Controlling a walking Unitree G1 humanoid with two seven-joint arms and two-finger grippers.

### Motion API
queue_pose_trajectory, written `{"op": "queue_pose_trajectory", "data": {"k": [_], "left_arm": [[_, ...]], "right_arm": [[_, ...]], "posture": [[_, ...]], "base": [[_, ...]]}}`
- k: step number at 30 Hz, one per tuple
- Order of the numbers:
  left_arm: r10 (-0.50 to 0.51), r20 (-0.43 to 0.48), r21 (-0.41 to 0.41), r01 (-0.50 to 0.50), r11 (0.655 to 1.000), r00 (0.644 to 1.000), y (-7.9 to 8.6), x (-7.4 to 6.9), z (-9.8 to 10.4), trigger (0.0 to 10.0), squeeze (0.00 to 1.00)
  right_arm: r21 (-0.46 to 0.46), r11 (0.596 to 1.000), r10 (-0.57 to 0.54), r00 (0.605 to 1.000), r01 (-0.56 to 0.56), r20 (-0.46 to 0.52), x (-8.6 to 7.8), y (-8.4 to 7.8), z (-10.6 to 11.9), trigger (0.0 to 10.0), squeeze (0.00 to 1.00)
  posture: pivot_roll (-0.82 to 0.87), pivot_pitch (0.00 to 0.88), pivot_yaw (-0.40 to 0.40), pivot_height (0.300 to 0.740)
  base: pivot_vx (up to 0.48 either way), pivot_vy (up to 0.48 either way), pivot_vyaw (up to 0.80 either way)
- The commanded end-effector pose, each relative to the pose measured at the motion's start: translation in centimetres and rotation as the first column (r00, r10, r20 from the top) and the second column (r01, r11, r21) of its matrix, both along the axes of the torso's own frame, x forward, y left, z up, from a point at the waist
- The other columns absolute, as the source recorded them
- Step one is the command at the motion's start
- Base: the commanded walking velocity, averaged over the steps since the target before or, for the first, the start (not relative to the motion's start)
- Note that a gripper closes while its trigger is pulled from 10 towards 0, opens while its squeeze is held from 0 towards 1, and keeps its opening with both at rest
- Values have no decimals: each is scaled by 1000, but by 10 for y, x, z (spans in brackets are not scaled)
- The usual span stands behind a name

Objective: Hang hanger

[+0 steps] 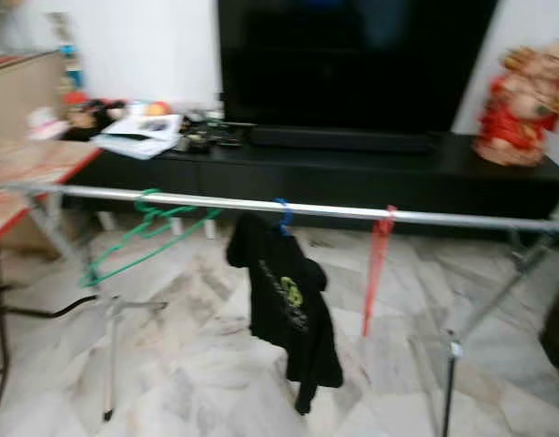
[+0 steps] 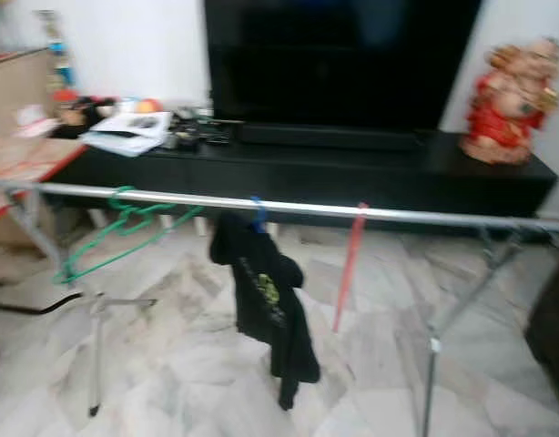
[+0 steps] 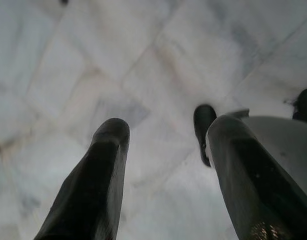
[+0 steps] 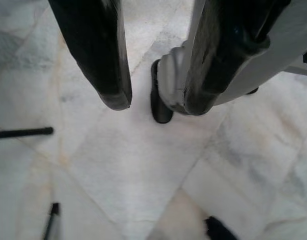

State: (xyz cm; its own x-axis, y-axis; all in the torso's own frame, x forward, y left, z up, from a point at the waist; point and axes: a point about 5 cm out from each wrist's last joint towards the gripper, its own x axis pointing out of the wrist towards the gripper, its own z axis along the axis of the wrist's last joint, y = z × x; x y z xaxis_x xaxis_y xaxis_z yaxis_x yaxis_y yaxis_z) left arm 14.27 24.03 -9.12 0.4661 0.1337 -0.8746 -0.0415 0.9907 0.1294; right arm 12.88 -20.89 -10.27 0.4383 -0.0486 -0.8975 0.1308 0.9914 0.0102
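A silver drying-rack rail (image 1: 334,211) runs across the room in front of me. A green hanger (image 1: 143,238) hangs tilted at its left part. A black shirt (image 1: 287,300) hangs on a blue hanger (image 1: 283,217) near the middle. A red hanger (image 1: 378,264) hangs edge-on to its right. My left gripper (image 3: 166,137) hangs open over the marble floor (image 3: 93,60), with nothing between its fingers. My right gripper (image 4: 156,105) is open too, above the floor beside my own foot (image 4: 161,105).
Behind the rack stands a low black TV cabinet (image 1: 370,168) with a large dark TV (image 1: 352,64), papers (image 1: 143,135) and a red-and-gold figurine (image 1: 521,105). A wooden table edge (image 1: 29,177) sits at the left. The rack's legs (image 1: 111,355) stand on the floor.
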Motion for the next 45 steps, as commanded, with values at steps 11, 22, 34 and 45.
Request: {"op": "queue_pose_trajectory", "data": {"k": [11, 22, 34, 45], "left_arm": [[-35, -5, 47, 35, 998, 999, 24, -2, 7, 10000, 0], [-36, -31, 35, 37, 999, 999, 30, -12, 5, 10000, 0], [-58, -31, 52, 60, 997, 998, 33, -8, 8, 10000, 0], [-49, -22, 42, 50, 998, 999, 16, -8, 2, 10000, 0]], "right_arm": [[12, 1000, -3, 1000, 3, 2, 3, 4, 0, 10000, 0], [12, 1000, -6, 1000, 6, 3, 2, 4, 0, 10000, 0], [18, 1000, -8, 1000, 8, 3, 2, 9, -1, 10000, 0], [9, 1000, 6, 1000, -6, 10, 6, 10, 0, 10000, 0]], "posture": [[21, 0, 11, 740], [10, 0, 24, 740], [-9, 0, 46, 740], [15, 0, 20, 740]], "base": [[0, -157, -800], [0, -35, -800], [0, 0, -800], [0, 0, -800]]}}
